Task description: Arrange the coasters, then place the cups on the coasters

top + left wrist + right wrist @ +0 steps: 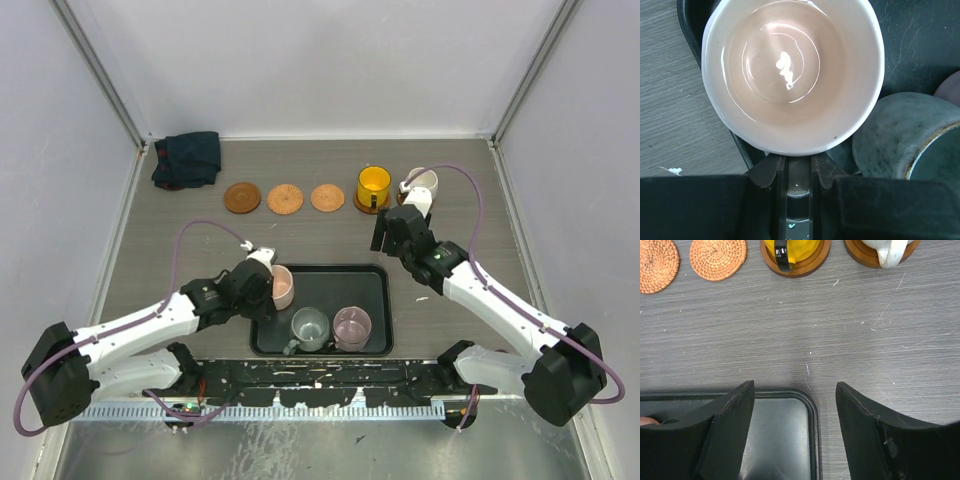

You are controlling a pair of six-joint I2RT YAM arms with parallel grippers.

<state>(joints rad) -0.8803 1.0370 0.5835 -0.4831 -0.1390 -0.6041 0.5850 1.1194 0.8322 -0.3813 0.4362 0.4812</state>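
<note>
left tool pinches the pink cup at its near side; right tool spread wide.

I count five coasters. Three are bare: the dark coaster, the second coaster and the third coaster. Two carry a cup each: the fourth coaster and the fifth coaster. I count five cups. Two are on coasters: the yellow cup and the white cup. Three are at the tray: the pink cup, the grey-teal cup and the mauve cup. I see one black tray and one dark cloth. I have two grippers, the left gripper and the right gripper.
</note>
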